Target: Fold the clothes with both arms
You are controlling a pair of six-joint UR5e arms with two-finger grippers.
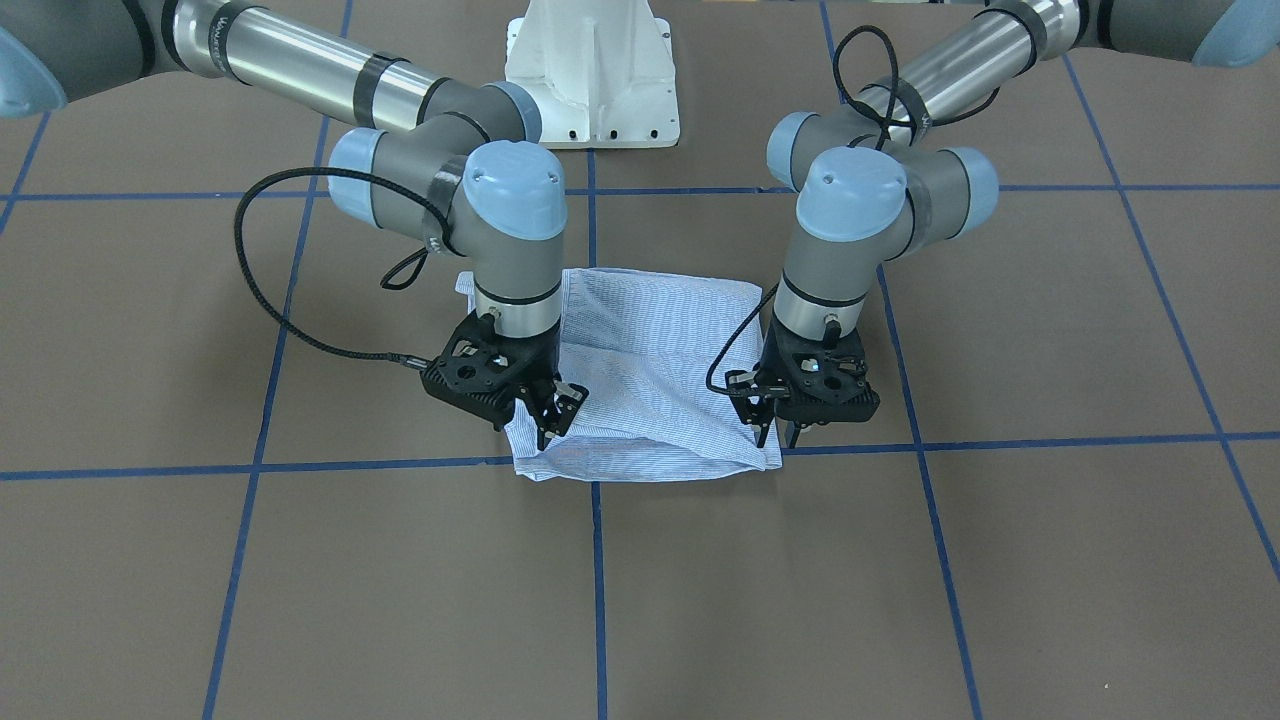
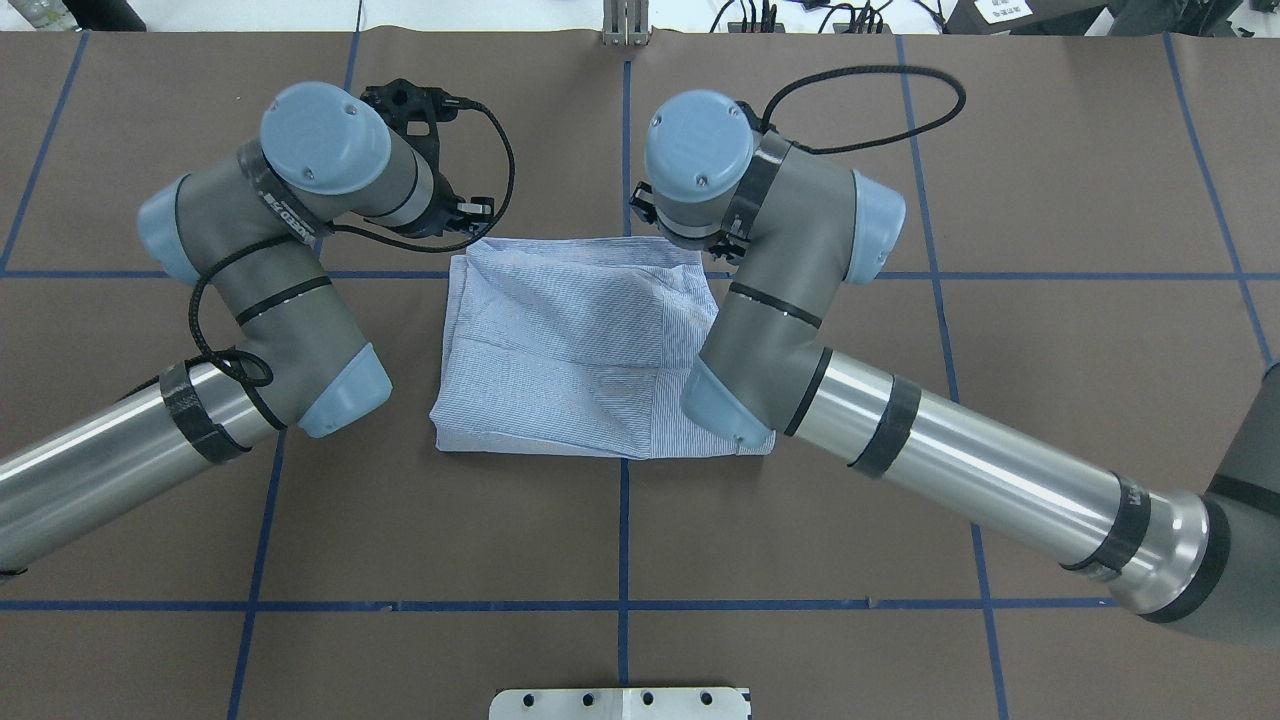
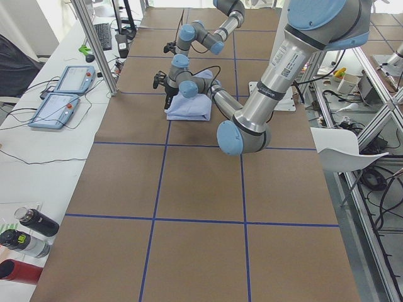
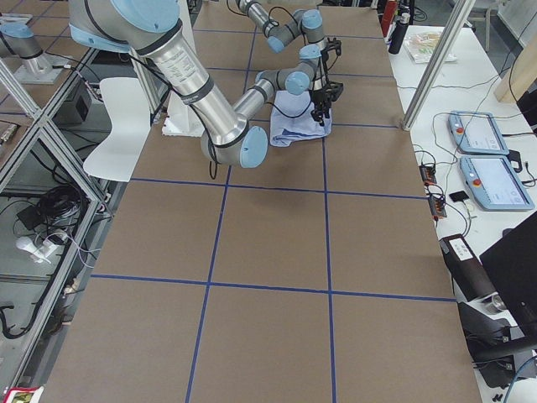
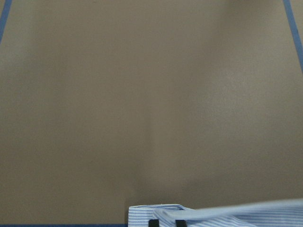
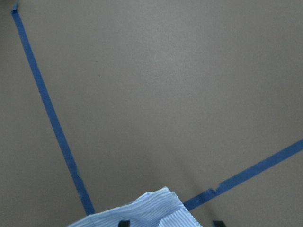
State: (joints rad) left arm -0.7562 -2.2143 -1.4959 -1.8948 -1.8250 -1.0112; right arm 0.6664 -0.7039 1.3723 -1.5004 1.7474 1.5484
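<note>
The light blue striped shirt point(image 1: 650, 370) lies folded into a rough rectangle on the brown table between both arms, and shows in the overhead view point(image 2: 570, 340) too. My left gripper point(image 1: 778, 432) points down at the shirt's far corner on its side. In the left wrist view its fingertips point(image 5: 167, 222) stand close together on the shirt's edge point(image 5: 213, 217). My right gripper point(image 1: 552, 418) points down at the other far corner. In the right wrist view its fingertips point(image 6: 171, 222) stand wide apart with the shirt corner point(image 6: 142, 213) between them.
The white pedestal base point(image 1: 590, 70) stands behind the shirt. Blue tape lines point(image 1: 597, 560) grid the brown table. Two teach pendants point(image 3: 63, 94) and several bottles point(image 3: 28, 236) lie on a side bench beyond the table's far edge.
</note>
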